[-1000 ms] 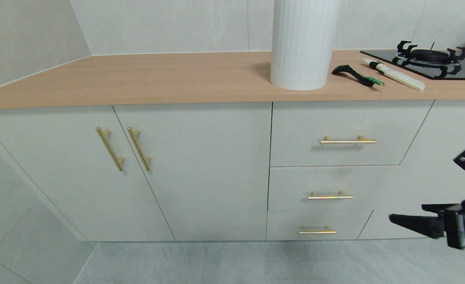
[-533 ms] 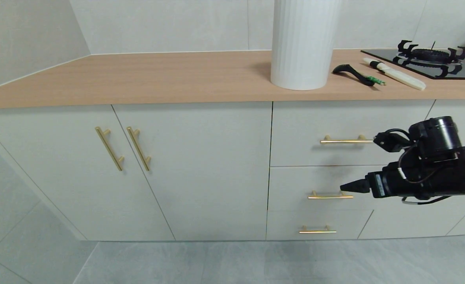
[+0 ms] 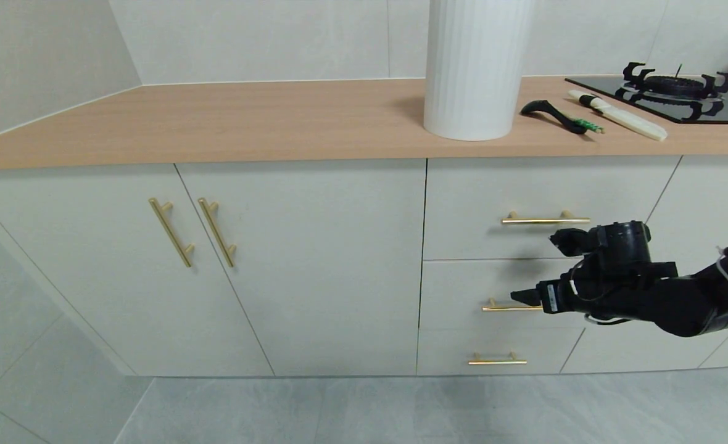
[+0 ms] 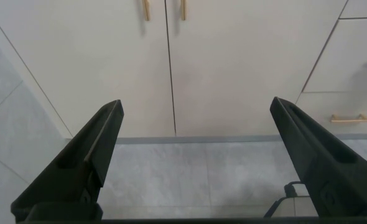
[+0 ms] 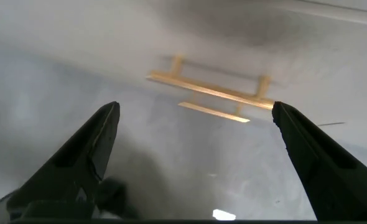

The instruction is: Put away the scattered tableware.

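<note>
1. The left gripper (image 4: 196,104) hangs low over the grey floor (image 4: 190,180). Its two fingers are spread wide with nothing between them, and they face the foot of the cupboard doors (image 4: 233,68).
2. The right gripper (image 3: 546,268) is held out in front of the stack of three drawers, with its fingers apart and nothing in them.
3. Its wrist camera sits up near the lower edge of the top drawer. One finger is level with the middle drawer handle (image 3: 512,306), its tip in front of about the middle of that gold bar. Whether they touch cannot be told.
4. In the right wrist view, a gold drawer handle shows in the gap between the spread fingers (image 5: 84,162).
5. The top drawer handle (image 3: 545,219) and the bottom drawer handle (image 3: 496,361) are both clear of the gripper, and all three drawers are closed.
6. On the robot's left, the two cupboard doors are shut, with their gold handles (image 3: 171,232) side by side.
7. On the wooden countertop (image 3: 247,123) a tall white ribbed container (image 3: 475,68) stands upright.
8. Just to the right of the container lies the black-handled tool (image 3: 558,117), which has a green end.
9. The cream knife (image 3: 617,115) lies close beside the tool, not touching it.
10. Beyond the knife, at the far right, is the black stove (image 3: 678,92), and the tiled wall (image 3: 265,37) stands behind the countertop.
</note>
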### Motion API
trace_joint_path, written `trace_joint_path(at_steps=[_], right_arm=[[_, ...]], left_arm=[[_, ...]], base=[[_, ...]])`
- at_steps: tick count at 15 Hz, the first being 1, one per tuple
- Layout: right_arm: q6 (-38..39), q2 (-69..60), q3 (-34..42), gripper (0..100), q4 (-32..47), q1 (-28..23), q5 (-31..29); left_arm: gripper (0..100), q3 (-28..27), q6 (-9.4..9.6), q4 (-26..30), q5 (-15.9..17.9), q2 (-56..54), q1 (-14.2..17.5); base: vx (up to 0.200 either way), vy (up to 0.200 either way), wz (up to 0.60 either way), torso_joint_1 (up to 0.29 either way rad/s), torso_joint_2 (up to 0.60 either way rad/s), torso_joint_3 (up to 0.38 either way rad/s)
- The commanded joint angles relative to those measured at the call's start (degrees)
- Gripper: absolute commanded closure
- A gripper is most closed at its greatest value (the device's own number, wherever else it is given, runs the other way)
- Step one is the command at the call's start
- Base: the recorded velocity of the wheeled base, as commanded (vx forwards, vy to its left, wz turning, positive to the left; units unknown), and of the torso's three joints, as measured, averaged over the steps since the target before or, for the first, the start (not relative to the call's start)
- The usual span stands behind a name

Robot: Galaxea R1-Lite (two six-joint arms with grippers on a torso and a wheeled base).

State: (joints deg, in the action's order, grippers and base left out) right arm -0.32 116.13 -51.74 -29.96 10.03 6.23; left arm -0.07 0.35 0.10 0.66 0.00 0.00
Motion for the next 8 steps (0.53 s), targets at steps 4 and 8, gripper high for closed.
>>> trace_joint_path(at_steps=[4, 8], right_arm=[[0.1, 5.8, 1.7, 0, -8.4, 0.9, -3.9], [0.2, 8.7, -0.3, 0, -9.3, 0.9, -8.3]], left_arm=[[0, 0.1, 0.09, 0.0, 0.0, 0.1, 0.0], [0, 0.1, 0.0, 0.0, 0.0, 0.1, 0.0]], base=[[0.0, 0.0, 0.0, 0.0, 0.0, 0.0], [0.0, 0.0, 0.0, 0.0, 0.0, 0.0]])
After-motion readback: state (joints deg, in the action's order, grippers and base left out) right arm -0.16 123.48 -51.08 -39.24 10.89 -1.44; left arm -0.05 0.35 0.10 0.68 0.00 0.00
